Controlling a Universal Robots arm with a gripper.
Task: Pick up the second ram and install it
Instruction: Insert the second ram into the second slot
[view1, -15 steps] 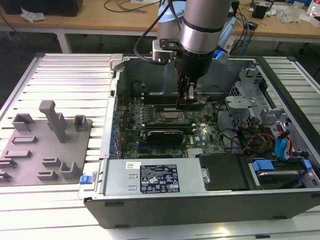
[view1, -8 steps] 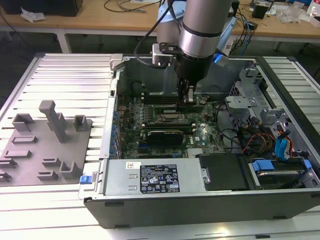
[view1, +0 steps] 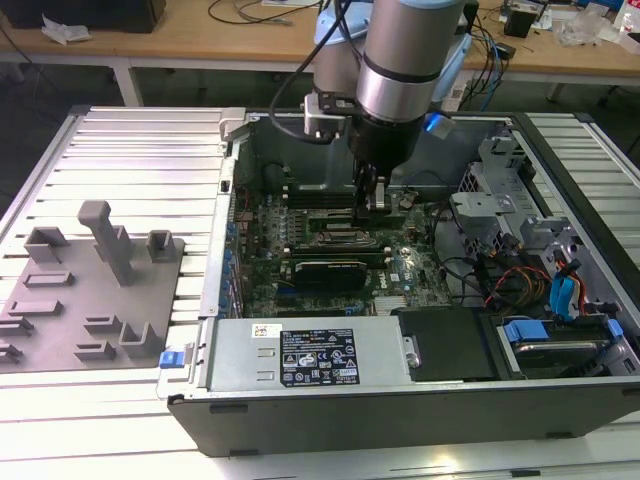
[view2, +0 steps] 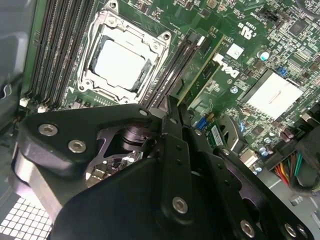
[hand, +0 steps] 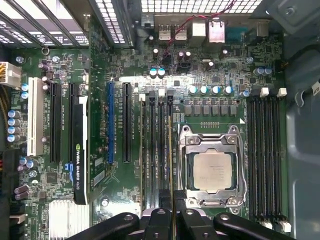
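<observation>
We see the arm (view1: 400, 60) reaching down into the open computer case (view1: 400, 400), with the gripper (view1: 372, 200) low over the motherboard (view1: 400, 270), just beside the CPU socket (view1: 345, 235). In the first wrist view the two black fingers (hand: 192, 222) stand close together over the second ram (hand: 170, 150), a long thin green stick seen edge-on, which runs along the memory slots (hand: 155, 150) right next to the silver CPU socket (hand: 214, 170). The stick passes up between the fingertips of the gripper (hand: 173, 215), so the claw looks nearly closed and pinched on it, upright above the slot row nearest the socket; it is not yet seated. In the second wrist view the gripper (view2: 170, 107) comes down at the end of the slots (view2: 175, 65) beside the CPU socket (view2: 122, 60), and a thin green edge of the second ram (view2: 197, 70) shows along them. On the far side of the socket another bank of black slots (hand: 265, 155) sits with white end clips. A black graphics card (hand: 80, 150) stands in an expansion slot well apart from the gripper. Outside the case, on the exterior view's left, a grey fixture (view1: 90, 290) rests on the ribbed table (view1: 150, 160).
</observation>
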